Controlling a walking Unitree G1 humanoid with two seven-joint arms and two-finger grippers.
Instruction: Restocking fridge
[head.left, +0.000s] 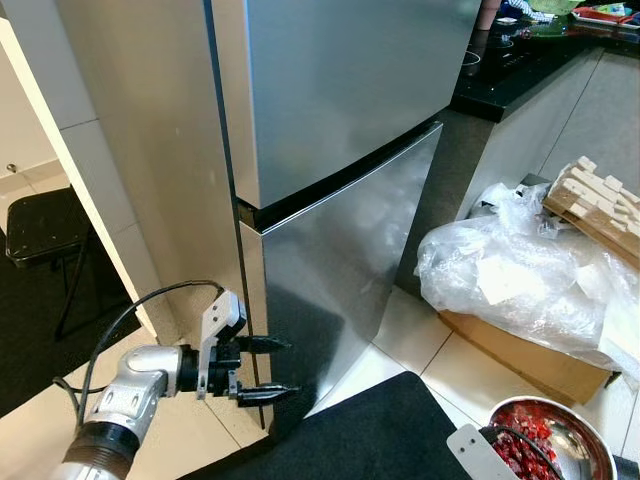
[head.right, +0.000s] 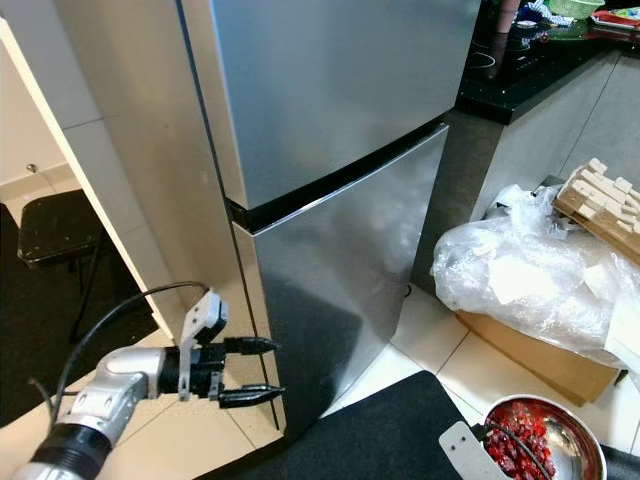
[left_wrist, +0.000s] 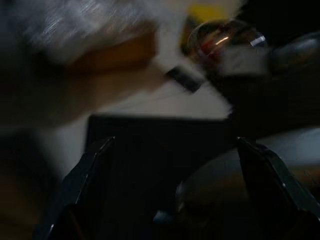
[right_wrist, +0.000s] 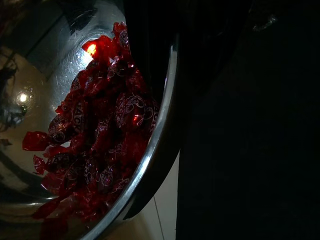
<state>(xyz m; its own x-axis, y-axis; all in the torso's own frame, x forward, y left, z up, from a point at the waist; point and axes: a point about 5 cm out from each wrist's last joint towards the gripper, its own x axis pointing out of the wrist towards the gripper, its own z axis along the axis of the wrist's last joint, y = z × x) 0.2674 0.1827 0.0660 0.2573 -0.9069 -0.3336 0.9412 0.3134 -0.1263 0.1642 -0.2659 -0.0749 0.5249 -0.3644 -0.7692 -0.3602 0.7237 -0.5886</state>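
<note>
fridge (head.left: 340, 150) is dead ahead, steel two-door, both doors closed, dark seam between upper and lower door. left gripper (head.left: 262, 370) sits low at the near edge of the lower door, fingers spread one above the other, nothing between them; tips look right at the door edge, contact hard to call. cable loops off the left wrist.

bottom right of the eye views: steel bowl (head.left: 575, 430) full of red wrapped candies (head.right: 515, 440), cut off by the frame edge. a grey bracket shows just beside the bowl, probably part of the right arm, too little in frame to be sure.

right wrist view adds what the head cam lacks: close-up of the candies (right_wrist: 100, 145) heaped against the bowl rim (right_wrist: 160, 145), wrappers have a pale print. a dark finger-like shape runs along the rim; rest of that view is black. right gripper's fingers: can't tell whether apart or together.

left wrist view is heavily blurred and dark. two black fingers (left_wrist: 85, 175) wide apart, blurred bowl shape far off, pale floor, dark mat.

other stuff: clear plastic bag (head.left: 510, 270) piled on a cardboard box (head.left: 530, 360) right of the fridge, wooden slatted piece (head.left: 600, 205) leaning on it. black mat (head.left: 370, 435) on the tiled floor in front. black counter (head.left: 520, 60) top right with hob and dishes, too small to read. dark stool (head.left: 45, 225) at left.
</note>
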